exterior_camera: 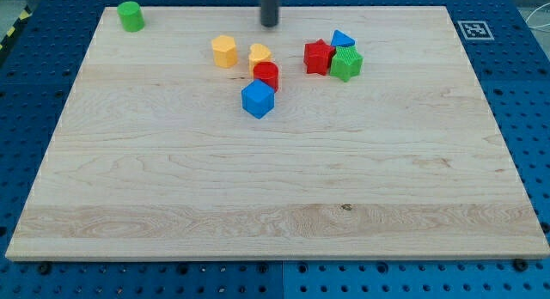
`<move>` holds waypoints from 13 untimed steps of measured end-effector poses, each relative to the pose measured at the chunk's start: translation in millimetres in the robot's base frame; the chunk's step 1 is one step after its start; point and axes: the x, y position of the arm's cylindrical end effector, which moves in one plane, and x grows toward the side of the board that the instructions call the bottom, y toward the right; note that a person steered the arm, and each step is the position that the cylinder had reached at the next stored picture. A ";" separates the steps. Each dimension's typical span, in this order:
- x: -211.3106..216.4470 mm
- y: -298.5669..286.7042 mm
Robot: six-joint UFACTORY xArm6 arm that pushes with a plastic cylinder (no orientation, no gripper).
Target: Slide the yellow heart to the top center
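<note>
The yellow heart (pixel 259 54) lies near the view's top centre, touching the red cylinder (pixel 266 75) just below it. My tip (pixel 270 23) is the dark rod's lower end, a short way above and slightly right of the heart, apart from it. A yellow hexagonal block (pixel 224 51) sits to the heart's left. A blue cube (pixel 257 100) sits below the red cylinder, touching it.
A red star (pixel 318 57), a green star (pixel 346 64) and a blue triangle (pixel 342 39) cluster to the right of the heart. A green cylinder (pixel 131 16) stands at the top left corner. The wooden board (pixel 275 196) ends in blue pegboard on all sides.
</note>
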 end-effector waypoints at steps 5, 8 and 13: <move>143.7 -66.3; 138.7 23.1; 80.3 13.1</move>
